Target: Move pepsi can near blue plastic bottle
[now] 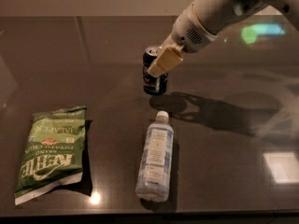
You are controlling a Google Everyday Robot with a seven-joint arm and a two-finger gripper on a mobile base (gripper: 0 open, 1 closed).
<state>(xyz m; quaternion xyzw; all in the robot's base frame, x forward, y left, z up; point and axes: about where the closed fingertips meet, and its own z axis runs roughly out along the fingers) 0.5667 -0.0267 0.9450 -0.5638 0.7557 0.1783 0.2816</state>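
The pepsi can (155, 80) is dark blue with a silver top and stands upright, held just above or at the dark table, a little beyond the bottle's cap. My gripper (161, 61) is shut on the can, its pale fingers (164, 61) clamped across the can's upper half, the white arm reaching in from the upper right. The blue plastic bottle (155, 157) lies on its side at the front centre, white cap pointing toward the can, pale blue-and-white label up.
A green chip bag (50, 154) lies flat at the front left. The dark glossy table (93, 69) stretches back and to the sides, with its front edge just below the bottle and bag. Bright reflections show at the right.
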